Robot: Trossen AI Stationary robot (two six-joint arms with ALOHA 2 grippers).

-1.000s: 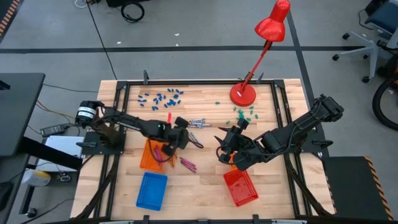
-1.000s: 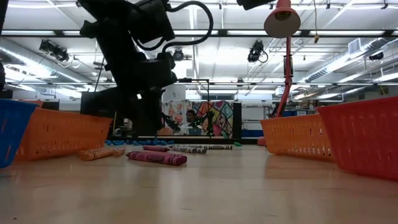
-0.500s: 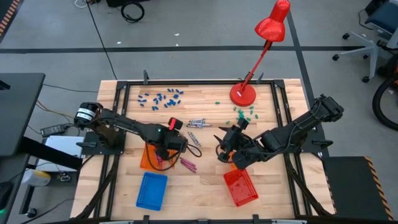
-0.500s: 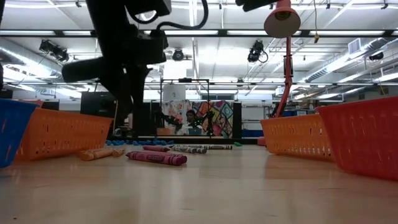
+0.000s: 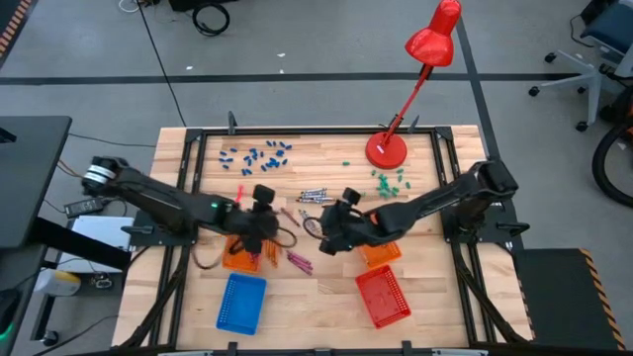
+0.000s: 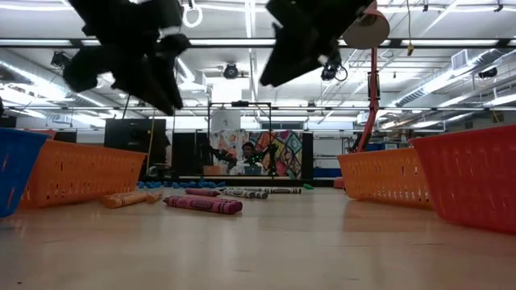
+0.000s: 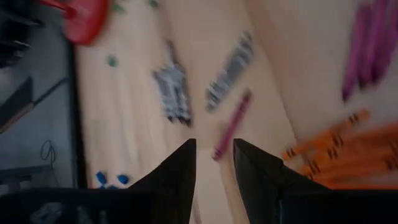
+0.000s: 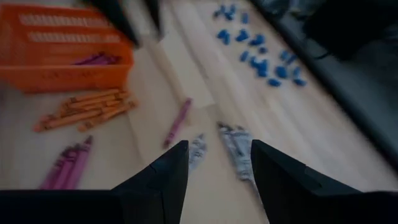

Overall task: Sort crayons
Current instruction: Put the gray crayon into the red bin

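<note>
- high view: the left gripper point(image 5: 265, 198) is hovering by the orange basket point(image 5: 240, 259); the right gripper point(image 5: 331, 220) is hanging near the grey crayons point(image 5: 313, 196).
- low view: a magenta crayon point(image 6: 203, 205) is lying on the table point(image 6: 266, 250).
- left wrist view: fingers point(image 7: 180, 167) are standing apart, holding nothing.
- right wrist view: fingers point(image 8: 163, 177) are partly open, empty, above orange crayons point(image 8: 84, 109).

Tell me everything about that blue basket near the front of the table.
The blue basket is a rectangular mesh tray that looks like plastic, with low walls. It sits flat on the wooden table at a slight angle, just in front of the left orange basket, very close to it or touching. No crayons show inside it, and neither gripper is near it. In the low view only one corner appears.
</note>
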